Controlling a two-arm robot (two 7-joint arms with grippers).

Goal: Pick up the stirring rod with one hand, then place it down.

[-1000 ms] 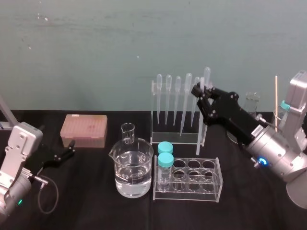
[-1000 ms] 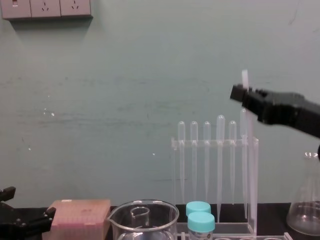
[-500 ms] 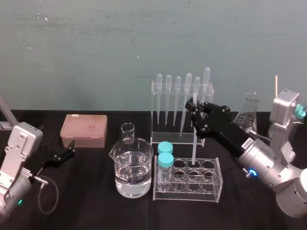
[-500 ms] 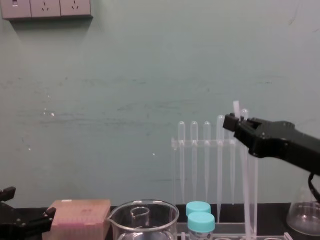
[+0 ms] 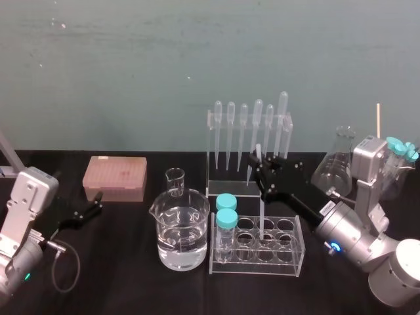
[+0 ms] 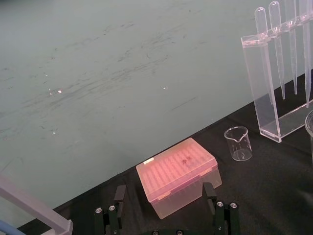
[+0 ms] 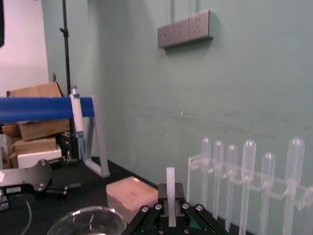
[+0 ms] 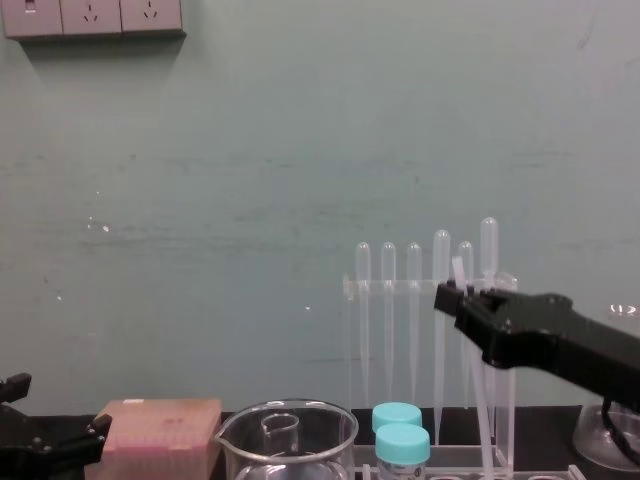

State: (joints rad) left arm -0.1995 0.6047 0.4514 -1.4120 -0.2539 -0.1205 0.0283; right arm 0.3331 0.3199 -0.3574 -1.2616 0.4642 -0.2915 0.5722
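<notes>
Across the whole foreground, a black table (image 5: 131, 289). At the right, reaching in over the tube rack (image 5: 289, 262), the right gripper (image 5: 264, 172) on its silver-grey arm. At the left edge, low and well apart from the glassware, the left gripper (image 5: 93, 207), fingers (image 6: 120, 196) spread wide with nothing between them, pointed toward the pink tip box (image 5: 115, 178).

Behind the rack, a clear pipette stand (image 5: 243, 190) with bulb-topped pipettes hanging in a row. Left of the rack, a large beaker (image 5: 180, 230) part-filled with clear liquid; just behind it, a small beaker (image 5: 174, 182). Far right, a conical flask (image 5: 335, 167). In the rack's left end, two blue-capped tubes (image 5: 226, 210).

Pinched between the closed-in right jaws, the stirring rod (image 5: 262, 210): gripped near its top, a short stub poking up above the fingers (image 7: 161, 208), the long remainder hanging below. From the chest view, slightly tilted, top toward the left. Lower end down among the rack's middle holes; exact hole impossible to tell.
</notes>
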